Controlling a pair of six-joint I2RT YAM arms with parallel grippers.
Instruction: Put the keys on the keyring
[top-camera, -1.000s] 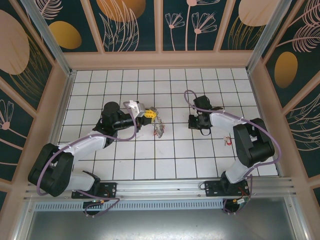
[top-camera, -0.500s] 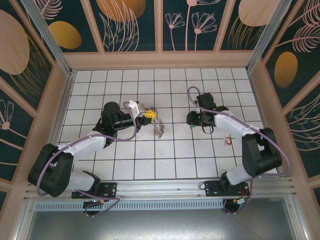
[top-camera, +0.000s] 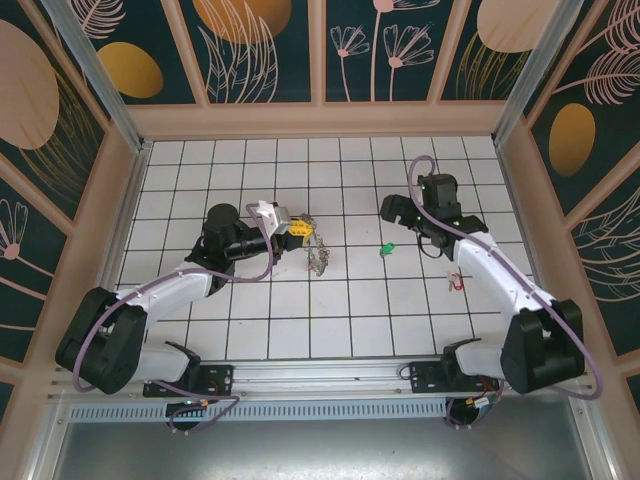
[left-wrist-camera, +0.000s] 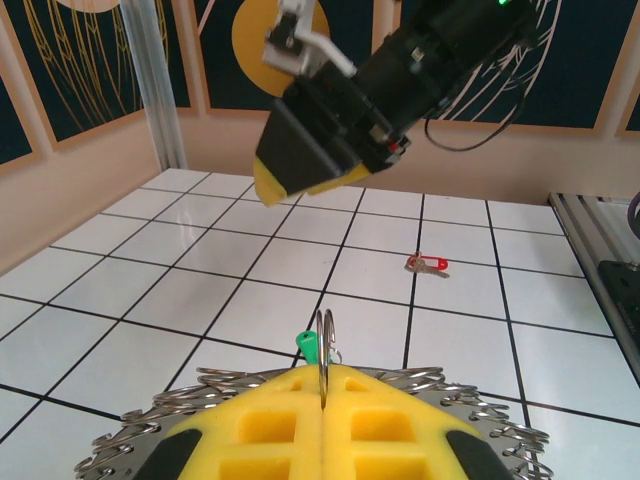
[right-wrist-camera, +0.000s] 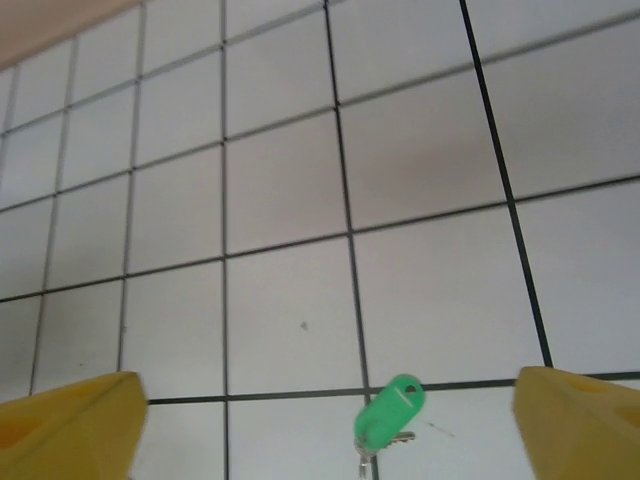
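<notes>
Left gripper (top-camera: 303, 229): fingers pressed together, pinching the keyring (left-wrist-camera: 420, 378) left of the surface's (top-camera: 300, 320) centre. Right gripper (top-camera: 396, 212): fingers (right-wrist-camera: 75, 420) spread wide, holding nothing, above a green-tagged key (right-wrist-camera: 388, 408) lying flat on a tile seam. Red-tagged key (top-camera: 455, 284) lies well apart, farther right.

Left arm (top-camera: 170, 285) reaches forward and inward from its base, elbow bent. Left gripper (top-camera: 303, 229) points toward the right arm (top-camera: 490, 265), its yellow pads (left-wrist-camera: 260, 430) pressed together on the rim of the keyring (left-wrist-camera: 500, 425). The right arm extends forward, wrist angled inward. Right gripper (top-camera: 393, 212) is raised off the floor, tilted downward, jaws spread wide.
</notes>
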